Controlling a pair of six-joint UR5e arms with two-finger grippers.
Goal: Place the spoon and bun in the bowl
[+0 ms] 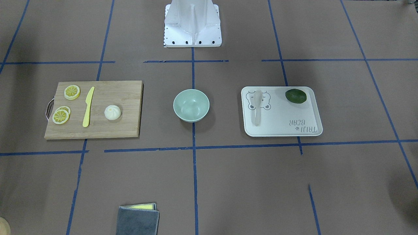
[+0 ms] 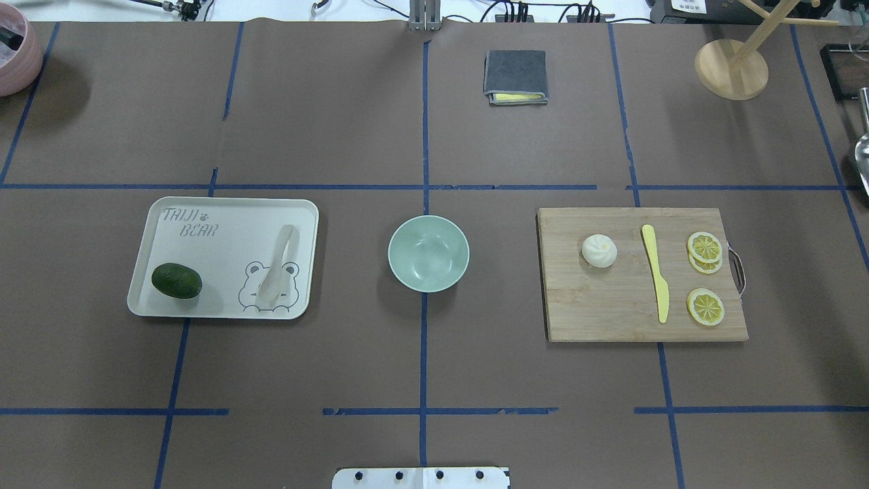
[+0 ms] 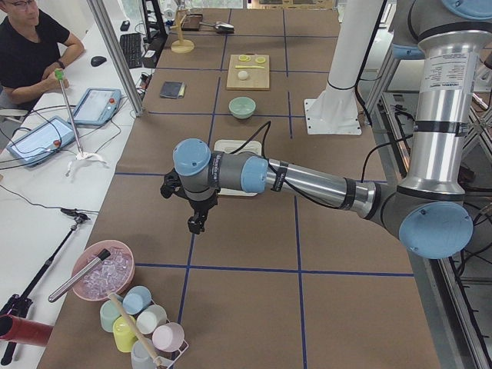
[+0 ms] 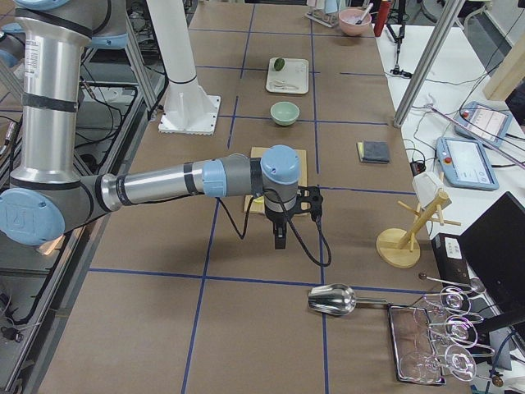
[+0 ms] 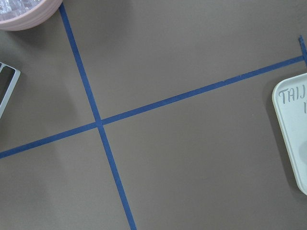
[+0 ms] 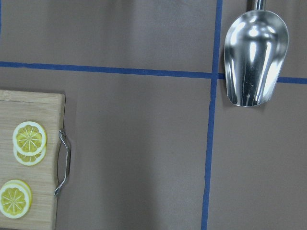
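1. Cannot tell jaw width on left gripper (image 3: 197, 224) or right gripper (image 4: 280, 241), each mid-frame in its own side view.
2. Overhead, mid-frame: small white plastic spoon (image 2: 277, 265) lying on flat white bear-print tray (image 2: 224, 217) at left; round mint-green bowl (image 2: 428, 253) at centre; pleated white steamed bun (image 2: 599, 250) on wooden cutting board (image 2: 597, 309) at right.
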